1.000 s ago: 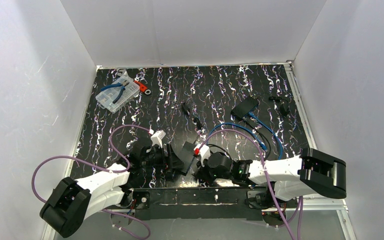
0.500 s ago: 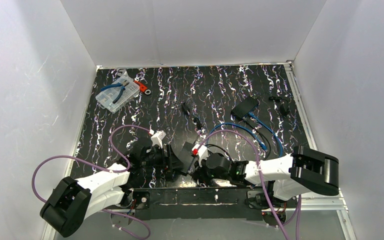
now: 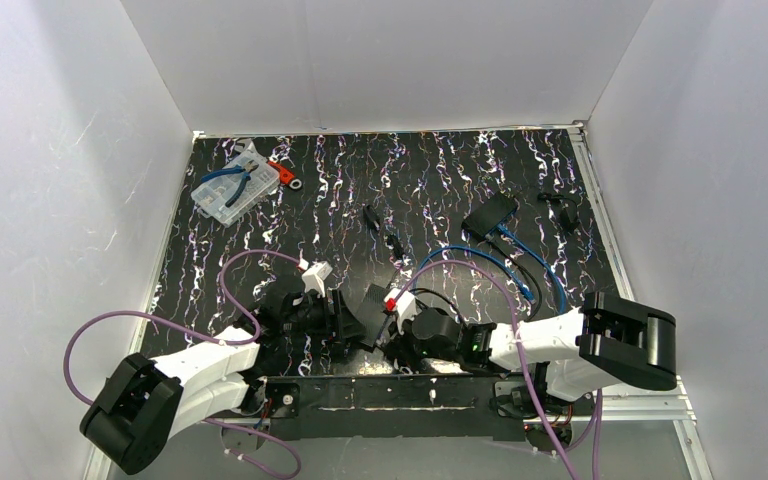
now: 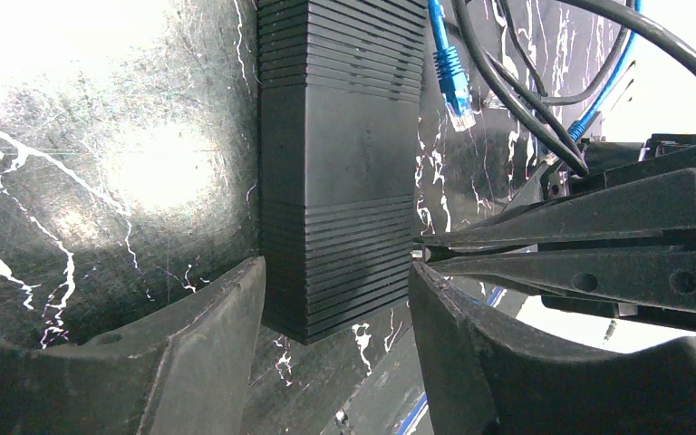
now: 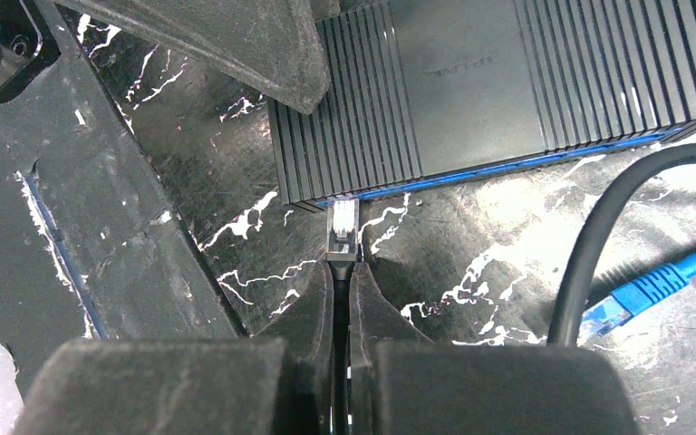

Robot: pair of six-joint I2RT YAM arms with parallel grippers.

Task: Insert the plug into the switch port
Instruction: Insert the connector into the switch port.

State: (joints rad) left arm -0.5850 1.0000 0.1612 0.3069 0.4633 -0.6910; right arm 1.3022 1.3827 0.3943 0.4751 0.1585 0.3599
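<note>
Plug (image 5: 342, 231) sat pinched in the right claw (image 5: 342, 268), which was closed almost flat on it. Its tip was at the blue port face of the switch (image 5: 498, 91), left of centre in the right wrist frame; couldn't tell if it had entered a port. Left claw (image 4: 335, 294) was spread wide, fingers (image 4: 222, 308) pressed on both sides of the switch's near end, bracing it on the worktop (image 5: 471, 245). Risks: the plug looked close to the switch's corner, so it could miss the port and jam on the housing. A push might slide the switch out of the brace, and the thin pinch could let the plug twist. A loose blue connector (image 5: 639, 294) and black cable (image 5: 598, 227) lay just beside and could snag. Right wrist view gave the plug-to-port line-up. Left wrist view gave only the side grip, ports hidden. In the top view the plug was too small to judge.
</note>
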